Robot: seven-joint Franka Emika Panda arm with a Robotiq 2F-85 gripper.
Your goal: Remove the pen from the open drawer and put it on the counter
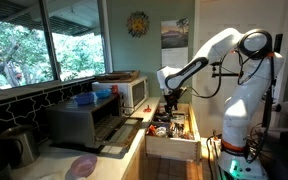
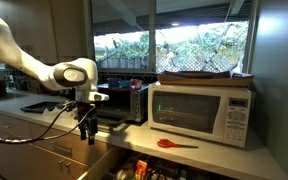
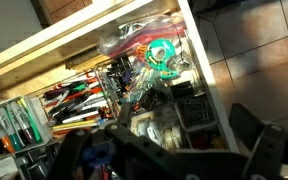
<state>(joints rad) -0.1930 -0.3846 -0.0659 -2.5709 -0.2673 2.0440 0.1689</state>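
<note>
Kitchen, windows behind. In an exterior view the counter (image 1: 109, 158) runs along the left. The gripper (image 1: 171, 106) hangs over the open drawer (image 1: 172, 148) at its right end.

In an exterior view the gripper (image 2: 87, 130) is above the open drawer (image 2: 124, 165), not touching it. A microwave (image 2: 204, 112) sits far right.

Wrist view: gripper (image 3: 164, 150) jaws spread wide, holding nothing. Several pens (image 3: 76, 100) lie bundled at the left among clutter; cannot tell which is meant.

Risk: the fingers could snag neighbouring pens or clutter and lift several, or none.
</note>
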